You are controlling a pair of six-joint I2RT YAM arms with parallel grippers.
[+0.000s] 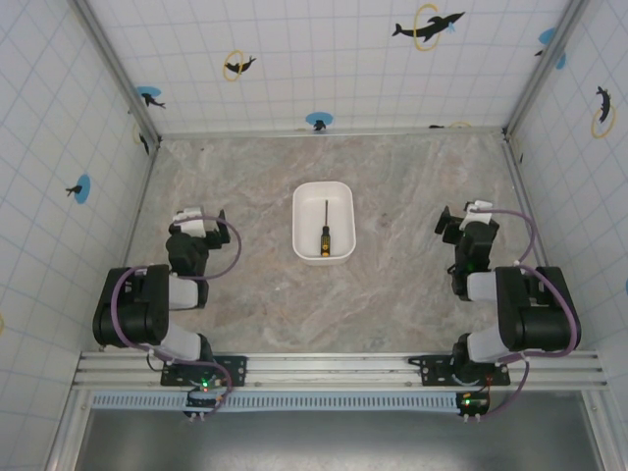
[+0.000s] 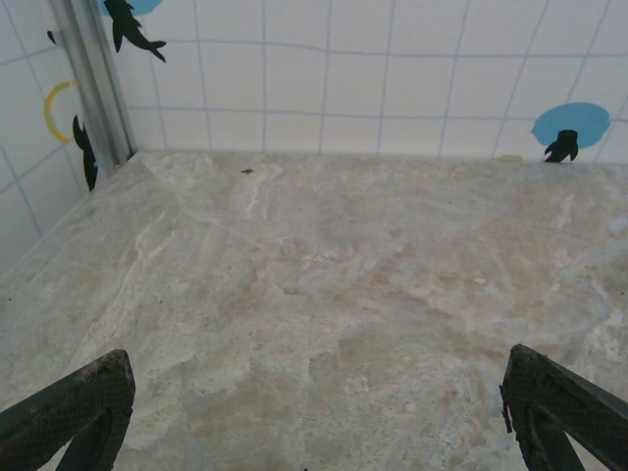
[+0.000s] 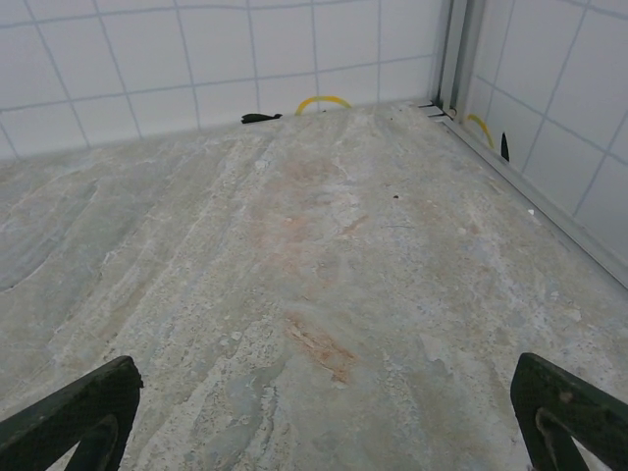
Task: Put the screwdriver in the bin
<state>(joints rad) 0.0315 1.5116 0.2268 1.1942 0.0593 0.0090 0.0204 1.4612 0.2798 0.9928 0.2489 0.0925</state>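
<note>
No lettering, number or brand can be read anywhere. The tiled walls (image 1: 294, 59) carry picture decals and no words: a black dolphin (image 1: 432, 25) leaping through a yellow ring, and small black sea creatures on blue discs (image 2: 574, 116). The screwdriver (image 1: 323, 234) lying in the bin (image 1: 299, 231) is too small to tell whether its handle bears any marking.

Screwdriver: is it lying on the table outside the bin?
No, the screwdriver lies inside the white bin, on its floor.
</note>
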